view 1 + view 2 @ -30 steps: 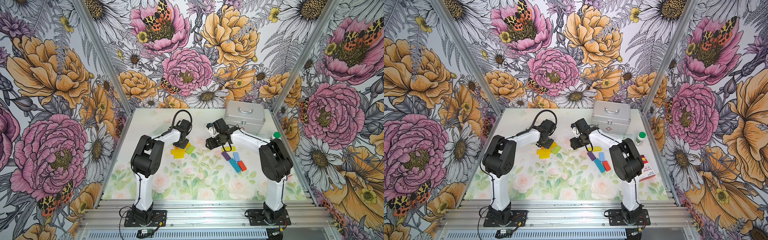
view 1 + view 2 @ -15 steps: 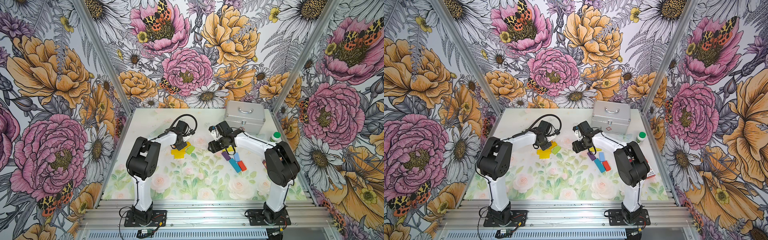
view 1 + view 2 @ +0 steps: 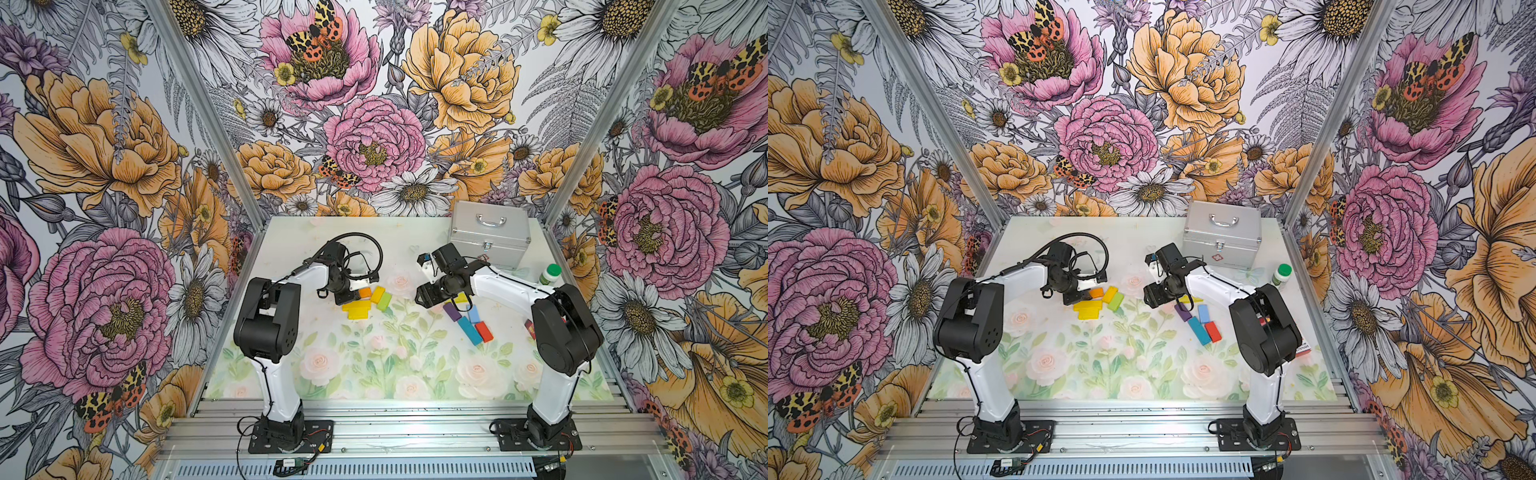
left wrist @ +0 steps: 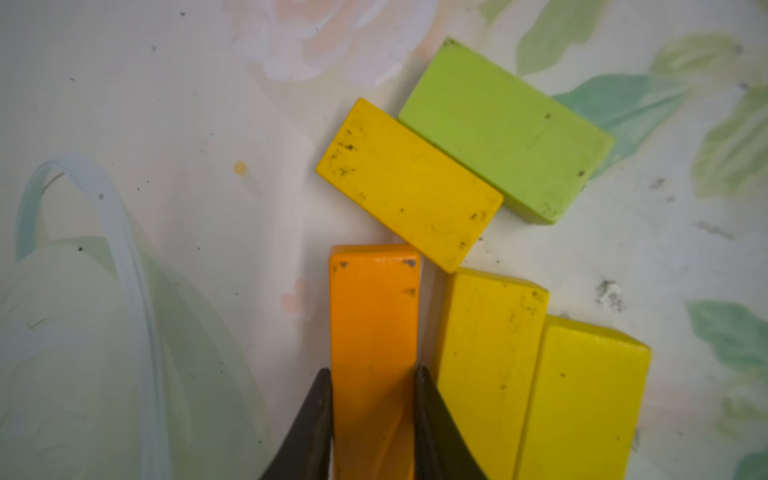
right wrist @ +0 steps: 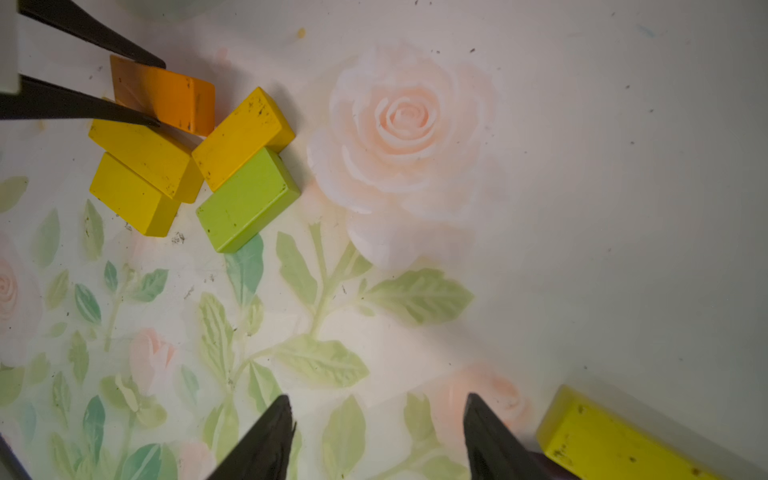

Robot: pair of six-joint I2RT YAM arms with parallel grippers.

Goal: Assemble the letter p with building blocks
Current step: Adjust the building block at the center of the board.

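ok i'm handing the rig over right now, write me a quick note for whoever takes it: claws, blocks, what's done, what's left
Left claw: shut on the orange block.
Right claw: open and empty, over the mat beside a lone yellow block.
Blocks: three yellow blocks and the green block are clustered by the orange one. The purple block, light blue block, blue block and red block lie near the right arm.
Done: no p shape visible yet.
Left: lay out the stem and loop.
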